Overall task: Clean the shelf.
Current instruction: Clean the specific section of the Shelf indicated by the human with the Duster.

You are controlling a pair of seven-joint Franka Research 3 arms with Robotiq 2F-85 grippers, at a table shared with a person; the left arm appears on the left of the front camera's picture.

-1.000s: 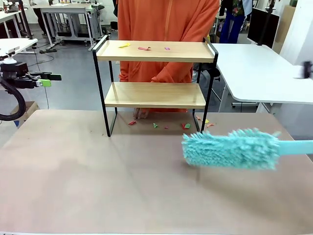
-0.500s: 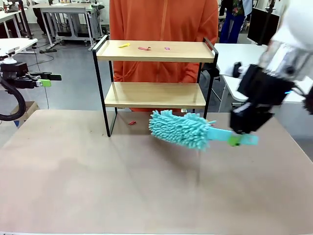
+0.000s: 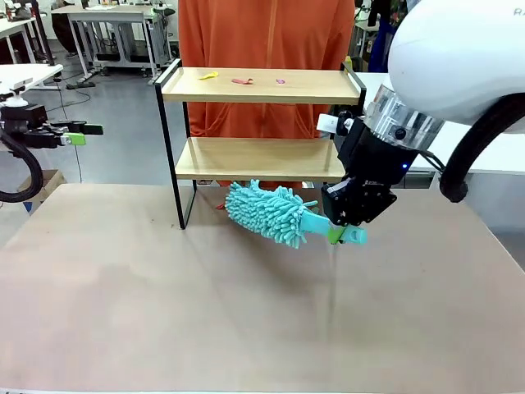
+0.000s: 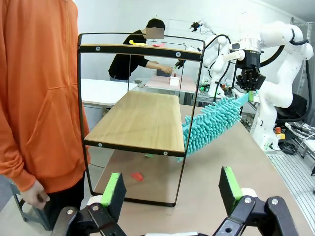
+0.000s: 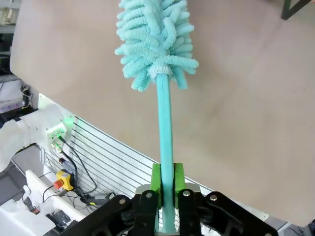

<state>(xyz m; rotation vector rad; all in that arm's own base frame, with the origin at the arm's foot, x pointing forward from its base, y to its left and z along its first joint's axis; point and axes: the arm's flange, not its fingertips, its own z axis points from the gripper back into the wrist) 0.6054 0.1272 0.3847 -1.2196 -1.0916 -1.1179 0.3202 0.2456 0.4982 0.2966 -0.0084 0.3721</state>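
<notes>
The right gripper (image 3: 336,234) grasps the teal duster (image 3: 267,212) by its handle — head beside the shelf (image 3: 258,160) at the far edge of the table (image 3: 246,320) — left gripper (image 4: 171,189) released.

**The duster (image 3: 264,213) crowds the shelf (image 3: 254,158) front**

Held tight in the right gripper (image 3: 338,234), it bars the gap under the lower board from the right. A person (image 3: 262,49) stands close behind. The near table (image 3: 164,312) offers open passage.
</notes>
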